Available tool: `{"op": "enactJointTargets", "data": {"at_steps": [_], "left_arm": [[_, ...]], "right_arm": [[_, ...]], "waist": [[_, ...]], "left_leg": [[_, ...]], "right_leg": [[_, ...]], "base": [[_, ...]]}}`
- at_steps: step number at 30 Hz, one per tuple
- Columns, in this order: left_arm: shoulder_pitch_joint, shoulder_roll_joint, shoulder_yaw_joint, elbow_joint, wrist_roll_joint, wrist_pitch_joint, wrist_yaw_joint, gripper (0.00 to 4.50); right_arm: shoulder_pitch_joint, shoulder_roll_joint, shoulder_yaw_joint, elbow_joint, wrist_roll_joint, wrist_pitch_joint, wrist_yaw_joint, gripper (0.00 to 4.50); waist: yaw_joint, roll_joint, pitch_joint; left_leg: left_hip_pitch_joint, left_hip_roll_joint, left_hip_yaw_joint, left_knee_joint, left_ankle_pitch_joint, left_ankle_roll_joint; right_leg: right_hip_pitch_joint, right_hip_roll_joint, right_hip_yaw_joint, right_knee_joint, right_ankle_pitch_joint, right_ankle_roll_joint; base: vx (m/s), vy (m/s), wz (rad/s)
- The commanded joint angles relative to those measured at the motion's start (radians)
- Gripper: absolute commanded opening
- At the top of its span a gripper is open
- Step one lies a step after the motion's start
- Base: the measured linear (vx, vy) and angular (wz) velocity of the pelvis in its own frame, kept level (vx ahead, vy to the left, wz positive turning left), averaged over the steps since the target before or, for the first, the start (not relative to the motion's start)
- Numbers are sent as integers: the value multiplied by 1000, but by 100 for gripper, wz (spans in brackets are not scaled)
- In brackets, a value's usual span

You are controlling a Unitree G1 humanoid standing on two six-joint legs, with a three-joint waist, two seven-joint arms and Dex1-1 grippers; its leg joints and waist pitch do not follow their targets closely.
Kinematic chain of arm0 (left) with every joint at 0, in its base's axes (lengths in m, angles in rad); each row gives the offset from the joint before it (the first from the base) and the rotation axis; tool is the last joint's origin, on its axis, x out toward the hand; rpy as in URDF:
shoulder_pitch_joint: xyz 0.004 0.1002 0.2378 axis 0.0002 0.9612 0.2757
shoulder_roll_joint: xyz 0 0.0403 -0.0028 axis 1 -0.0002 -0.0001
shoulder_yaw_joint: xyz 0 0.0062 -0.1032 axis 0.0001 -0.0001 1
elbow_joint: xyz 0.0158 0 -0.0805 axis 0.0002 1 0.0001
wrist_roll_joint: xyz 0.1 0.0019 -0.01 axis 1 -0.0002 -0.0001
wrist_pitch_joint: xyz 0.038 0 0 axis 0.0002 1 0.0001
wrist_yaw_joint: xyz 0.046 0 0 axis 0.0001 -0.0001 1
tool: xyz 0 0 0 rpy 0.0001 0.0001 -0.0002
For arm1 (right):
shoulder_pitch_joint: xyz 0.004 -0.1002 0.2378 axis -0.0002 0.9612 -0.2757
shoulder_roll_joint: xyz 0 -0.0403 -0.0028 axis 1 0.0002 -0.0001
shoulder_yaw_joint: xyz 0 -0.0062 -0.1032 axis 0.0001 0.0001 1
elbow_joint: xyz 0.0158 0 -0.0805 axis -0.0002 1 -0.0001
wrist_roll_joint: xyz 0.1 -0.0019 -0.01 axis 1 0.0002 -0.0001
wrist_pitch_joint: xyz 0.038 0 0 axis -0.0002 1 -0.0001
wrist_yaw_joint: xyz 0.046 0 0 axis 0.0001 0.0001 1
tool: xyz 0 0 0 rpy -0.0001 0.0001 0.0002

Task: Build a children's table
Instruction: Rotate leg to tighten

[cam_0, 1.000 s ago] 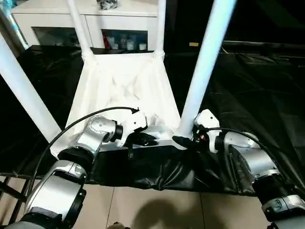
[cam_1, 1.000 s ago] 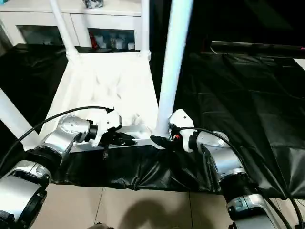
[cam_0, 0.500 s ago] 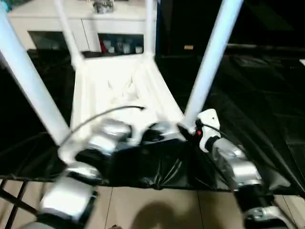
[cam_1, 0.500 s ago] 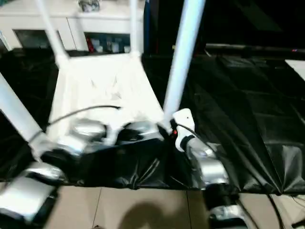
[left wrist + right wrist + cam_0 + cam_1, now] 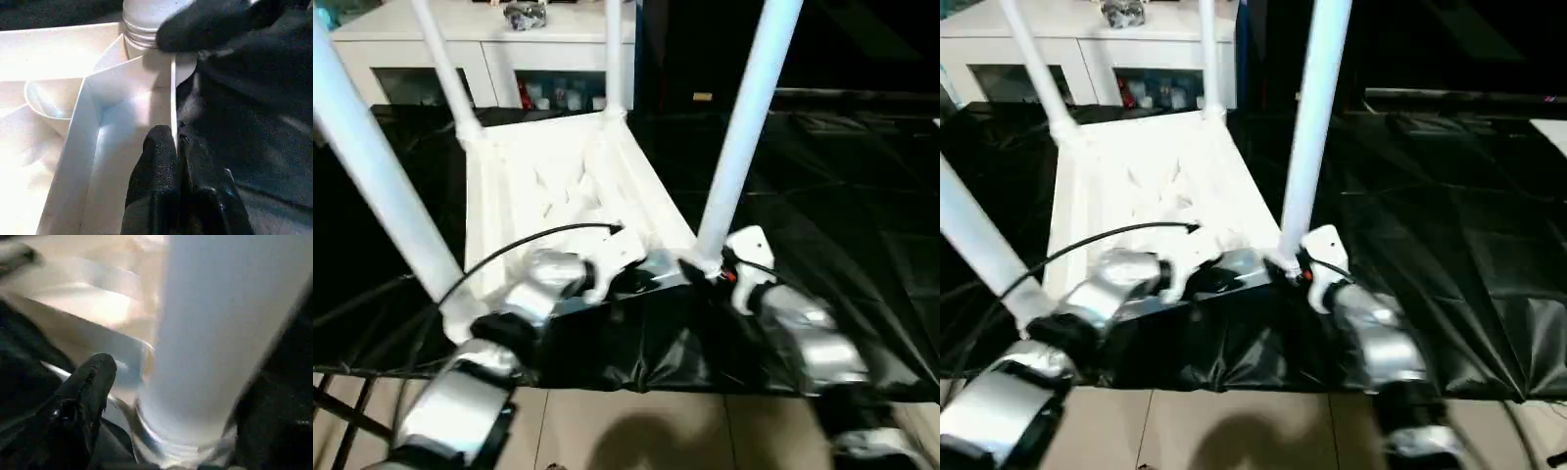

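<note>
The table top point(image 5: 558, 186) lies upside down on the sheet-covered work table point(image 5: 822, 186), toward its left side, with one short edge at the table's near edge. A leg stands in each corner socket: the near-right leg point(image 5: 744, 127), the near-left leg point(image 5: 372, 166), and the far-left leg point(image 5: 440, 69) and far-right leg point(image 5: 613, 59) behind. The left gripper point(image 5: 171, 161) sits on the top's near rim, left of the near-right leg. The right gripper point(image 5: 697, 270) is at that leg's base. A cabinet point(image 5: 509, 49) stands beyond the table's far edge.

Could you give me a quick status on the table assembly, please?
Left gripper shut on table top near rim. Right gripper at base of near-right leg, jaws unclear. Four legs standing. Nothing obstructing.
</note>
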Motion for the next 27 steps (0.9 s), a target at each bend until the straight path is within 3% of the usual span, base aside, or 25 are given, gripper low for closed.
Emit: {"op": "enactJointTargets", "data": {"at_steps": [1,5,6,9,11,14,15,17,22,27], "left_arm": [[25,0,-12,-12,-33,-54,-81,0],[36,40,-11,-27,-65,-67,-208,0],[37,48,-11,-30,-72,-70,-233,0],[37,77,-14,-35,-90,-60,-328,0],[33,89,-15,-29,-91,-64,-356,0],[28,99,-15,-26,-95,-63,-388,0],[27,102,-15,-25,-96,-64,-395,0],[21,108,-15,-20,-96,-69,-411,0],[7,115,-9,-4,-93,-73,-430,0],[0,116,-1,0,-94,-61,-426,0]], "right_arm": [[0,-25,38,-32,25,-15,111,394],[15,-100,64,-65,62,-3,291,394],[17,-115,70,-70,70,-1,325,394],[18,-163,102,-74,84,15,438,361],[13,-177,117,-64,80,15,474,361],[3,-190,132,-48,76,9,512,326],[-1,-192,136,-43,74,10,517,319],[-14,-192,144,-24,61,1,529,310],[-34,-187,153,-4,59,-1,542,278],[-36,-176,152,1,70,9,550,264]], "waist": [[5,-23,-51],[19,-17,-55],[16,-36,-56],[27,-25,-57],[31,-26,-56],[39,-26,-57],[37,-39,-58],[39,-33,-59],[39,-35,-54],[40,-30,-56]], "left_leg": [[0,55,-25,-58,-204,102],[-1,64,-22,-57,-168,119],[-2,65,-20,-56,-168,123],[3,68,-20,-55,-162,122],[0,68,-18,-54,-156,125],[1,68,-18,-53,-152,118],[-3,67,-18,-52,-140,119],[-6,66,-18,-49,-131,121],[-5,65,-19,-50,-174,96],[-5,65,-19,-48,-157,98]], "right_leg": [[36,-82,50,-81,-326,-186],[37,-77,48,-67,-243,-212],[37,-75,46,-64,-221,-224],[34,-79,47,-58,-207,-238],[35,-81,49,-56,-193,-242],[33,-83,50,-56,-194,-242],[35,-83,49,-52,-181,-241],[33,-83,49,-48,-175,-243],[29,-83,50,-56,-251,-222],[31,-82,50,-50,-194,-238]], "base": [[0,0,0],[0,0,0],[0,0,0],[0,0,0],[0,0,0],[0,0,0],[0,0,0],[0,0,0],[0,0,0],[0,0,0]]}}
